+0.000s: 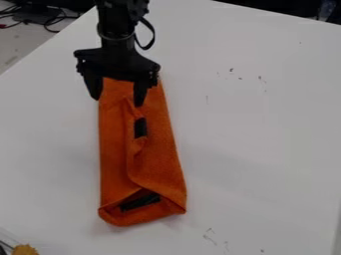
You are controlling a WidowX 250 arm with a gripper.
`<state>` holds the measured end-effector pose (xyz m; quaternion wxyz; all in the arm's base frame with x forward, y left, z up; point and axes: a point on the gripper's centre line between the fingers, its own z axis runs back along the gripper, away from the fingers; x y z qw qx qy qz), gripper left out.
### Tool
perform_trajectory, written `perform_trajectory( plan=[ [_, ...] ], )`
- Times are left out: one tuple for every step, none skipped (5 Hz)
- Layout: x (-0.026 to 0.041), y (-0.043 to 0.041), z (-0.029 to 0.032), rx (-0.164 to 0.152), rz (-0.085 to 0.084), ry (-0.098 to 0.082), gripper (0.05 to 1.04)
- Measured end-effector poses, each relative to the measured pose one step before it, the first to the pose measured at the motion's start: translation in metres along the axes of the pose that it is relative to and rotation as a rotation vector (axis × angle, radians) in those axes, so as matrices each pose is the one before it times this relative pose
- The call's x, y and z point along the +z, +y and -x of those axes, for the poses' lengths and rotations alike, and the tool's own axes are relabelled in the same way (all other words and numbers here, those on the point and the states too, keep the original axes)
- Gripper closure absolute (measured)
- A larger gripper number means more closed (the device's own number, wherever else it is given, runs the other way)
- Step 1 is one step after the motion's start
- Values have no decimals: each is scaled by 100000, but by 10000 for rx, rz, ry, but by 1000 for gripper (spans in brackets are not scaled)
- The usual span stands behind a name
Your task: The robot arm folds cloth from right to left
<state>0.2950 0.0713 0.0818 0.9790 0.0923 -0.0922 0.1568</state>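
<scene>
My gripper (118, 97) hangs over the far end of the orange cloth (156, 159), with its two fingers apart and orange fabric visible between and below them. The cloth lies on the white table as a long, narrow folded strip running toward the near side. A folded edge runs lengthwise along its middle, and dark patches show at the middle and inside the near end. Whether the fingertips touch the cloth, I cannot tell. The cloth's far end is partly hidden behind the gripper.
The white table (266, 134) extends around the cloth, with small dark marks at the right. A yellow object (25, 249) sits at the bottom left corner. Black cables (50, 21) lie beyond the table at the top left.
</scene>
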Motion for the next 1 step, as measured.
perform_trajectory(
  plan=[
    [579, -394, -382, -366, 84, 11, 81]
  ],
)
